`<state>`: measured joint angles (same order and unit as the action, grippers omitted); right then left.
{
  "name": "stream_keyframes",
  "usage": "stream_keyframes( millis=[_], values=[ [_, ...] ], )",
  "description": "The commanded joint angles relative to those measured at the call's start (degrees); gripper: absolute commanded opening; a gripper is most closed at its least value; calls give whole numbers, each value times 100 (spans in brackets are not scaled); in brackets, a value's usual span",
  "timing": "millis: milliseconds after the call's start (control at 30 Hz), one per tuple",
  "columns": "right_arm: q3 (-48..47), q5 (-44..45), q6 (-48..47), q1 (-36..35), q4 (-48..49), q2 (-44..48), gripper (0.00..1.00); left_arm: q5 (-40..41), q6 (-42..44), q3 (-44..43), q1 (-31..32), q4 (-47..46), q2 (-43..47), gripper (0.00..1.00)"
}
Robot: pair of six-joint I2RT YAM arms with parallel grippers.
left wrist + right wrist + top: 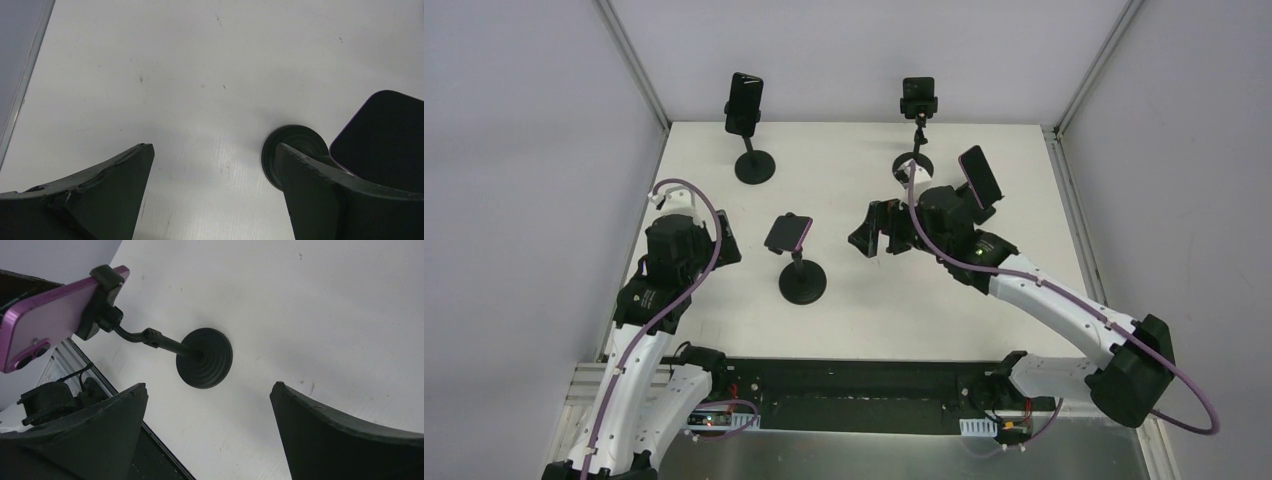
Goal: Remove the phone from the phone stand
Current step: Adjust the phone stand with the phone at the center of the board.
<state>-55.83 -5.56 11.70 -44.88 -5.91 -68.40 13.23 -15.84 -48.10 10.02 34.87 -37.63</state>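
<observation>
Phone: the purple phone (47,315) sits clamped in its stand (202,357), mid-desk, between my two grippers.
Right gripper (209,385): jaws wide, empty, clear of the stand's base.
Left gripper (214,147): wide too, holding nothing.
Room: bare desk (874,310) around the base; the desk's left edge (15,115) runs close by my left gripper.
Far side: second stand (750,140), well apart.

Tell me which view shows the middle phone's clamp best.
Right wrist: the clamp grips the purple phone in plain sight. Top external sees the phone from above, clamp hardly visible. Left wrist shows only screen and stand base.
</observation>
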Motion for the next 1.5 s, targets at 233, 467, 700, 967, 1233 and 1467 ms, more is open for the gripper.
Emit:
stream_keyframes(
  millis=[233,467,700,967,1233,1467],
  values=[
    [-177,-1343,18,-88,1984,-1061,99,-368,142,11,-62,-235,-40,99],
    [145,-1164,-524,-309,2817,-1299,99,-347,159,29,-61,-244,-6,99],
    [-59,94,-152,-226,2516,-1493,99,-240,160,37,-61,-244,14,99],
    [70,-673,-785,-176,2507,-1424,99,-202,158,37,-62,-244,-12,99],
    [1043,-2198,-1541,-228,4527,-1383,99,-214,168,52,-62,-252,3,99],
    [753,-2148,-1525,-536,5643,-2093,94,-237,168,40,-62,-253,-68,99]
  ],
)
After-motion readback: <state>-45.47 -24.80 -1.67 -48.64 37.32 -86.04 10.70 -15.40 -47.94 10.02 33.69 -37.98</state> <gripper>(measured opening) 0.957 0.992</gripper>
